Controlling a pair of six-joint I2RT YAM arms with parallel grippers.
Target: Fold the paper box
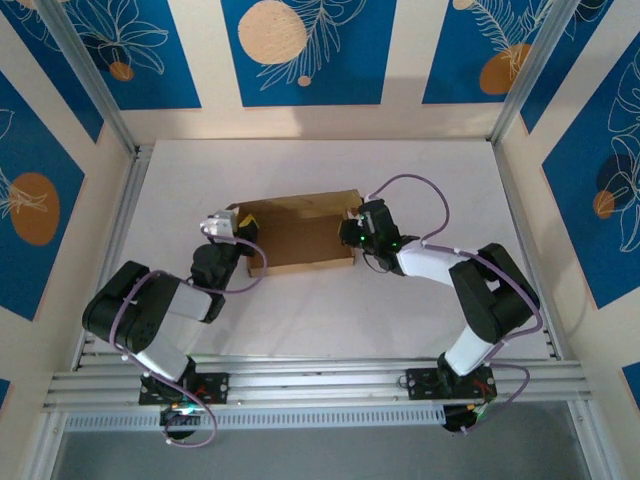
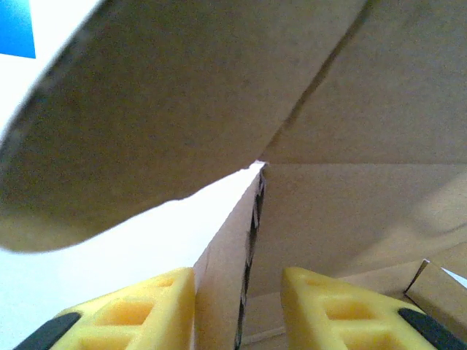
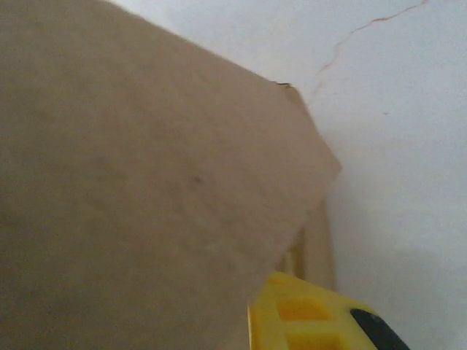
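Yellow fingers (image 2: pixel 164 302) of the left claw (image 2: pixel 237 281) are straddling an upright side wall (image 2: pixel 222 270) of the box (image 2: pixel 350 219), one outside it and one inside. The outer finger is touching the cardboard, while a sliver of gap is showing beside the inner one, so I cannot tell whether they are truly pinching. A rounded flap (image 2: pixel 146 124) is hanging overhead, close to the lens.

From above, the box is sitting mid-table, partly formed, with the left claw working at its left end and the right claw (image 1: pixel 350 232) at its right end. White table (image 1: pixel 420 170) is showing all round it.

The cardboard is looking light and fairly stiff. It is likely to bend only along its creases and spring back when released. Being so light, it may slide if pushed from one end alone. A wall or flap edge near a crease is looking like the best place to take hold.

At the right wrist, a blurred brown panel is crowding the lens and one yellow finger (image 3: pixel 306 317) is poking up. Its partner is out of sight, so I cannot tell whether that claw is open, closed or gripping. Tabs and slots are too small to make out from above.
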